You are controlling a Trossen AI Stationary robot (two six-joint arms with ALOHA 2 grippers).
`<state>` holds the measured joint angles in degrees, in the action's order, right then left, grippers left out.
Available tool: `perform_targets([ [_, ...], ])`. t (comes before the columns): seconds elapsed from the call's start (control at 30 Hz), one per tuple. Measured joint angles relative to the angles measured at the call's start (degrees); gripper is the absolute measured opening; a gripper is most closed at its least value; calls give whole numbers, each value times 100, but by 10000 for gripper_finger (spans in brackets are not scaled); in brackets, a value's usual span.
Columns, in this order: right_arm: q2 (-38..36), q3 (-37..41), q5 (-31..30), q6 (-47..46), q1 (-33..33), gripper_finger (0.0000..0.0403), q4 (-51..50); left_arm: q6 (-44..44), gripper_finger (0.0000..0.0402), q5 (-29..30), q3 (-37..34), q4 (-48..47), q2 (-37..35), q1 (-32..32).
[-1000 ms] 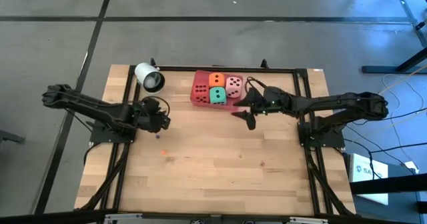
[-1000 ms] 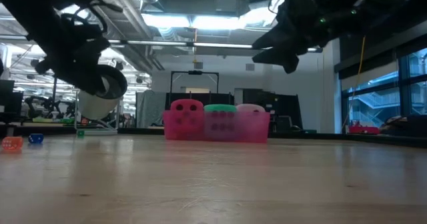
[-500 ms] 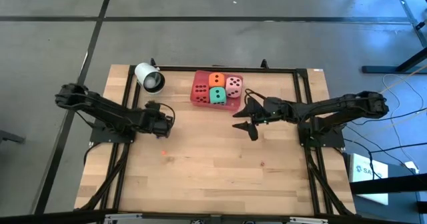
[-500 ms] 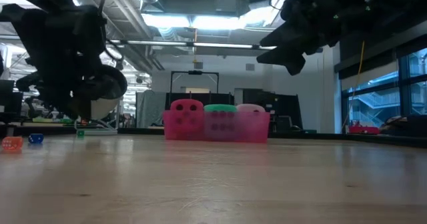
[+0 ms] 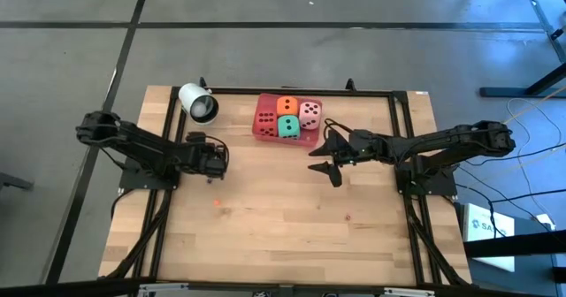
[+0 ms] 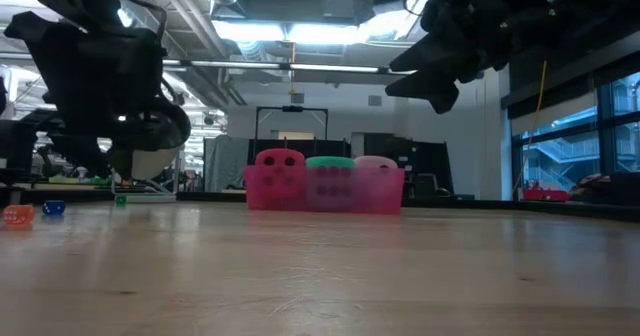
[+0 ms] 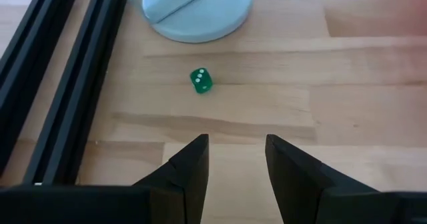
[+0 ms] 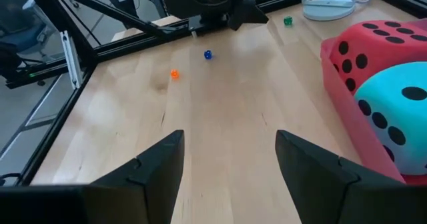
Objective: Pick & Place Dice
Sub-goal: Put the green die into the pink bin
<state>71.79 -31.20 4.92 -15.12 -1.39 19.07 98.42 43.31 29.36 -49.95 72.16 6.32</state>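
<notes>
Four big dice lie in the pink tray (image 5: 312, 140) at the far middle of the table (image 5: 283, 239). The red die (image 5: 267, 120) is on the left, the orange die (image 5: 287, 105) at the far side, the pink die (image 5: 309, 113) on the right and the green die (image 5: 288, 127) at the near side.

The right gripper (image 5: 325, 161) hangs just near and right of the tray, its fingers spread wide with nothing between them. The left gripper (image 7: 237, 144) is well off to the left, above bare wood. Its fingers are a narrow gap apart and it too is empty.

We judge the placing not yet done, as small dice still lie on the table. We would lift the right arm up first and only then draw it away, so a finger does not clip the tray wall. We would also keep the left arm clear of the white lamp standing at the far left.

The table is pale wood with a black frame (image 5: 389, 92) around it. Much smaller dice are scattered on it: a tiny green one (image 7: 201, 80), a tiny blue one (image 8: 207, 54) and a tiny orange one (image 5: 217, 201). Beyond the table are ceiling lights and, on the right, windows.
</notes>
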Motion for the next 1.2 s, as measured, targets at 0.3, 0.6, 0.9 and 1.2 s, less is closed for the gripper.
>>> perform_targets([
  [0.3,0,0,1,-212,1,235,51,-103,143,26,0,104,92,-454],
  [0.6,0,0,1,-224,116,235,105,93,143,31,0,402,865,-510],
  [0.9,0,0,1,-223,164,235,109,312,143,24,4,677,1435,-510],
  [1.2,0,0,1,-222,164,235,129,454,143,135,15,693,1867,-783],
])
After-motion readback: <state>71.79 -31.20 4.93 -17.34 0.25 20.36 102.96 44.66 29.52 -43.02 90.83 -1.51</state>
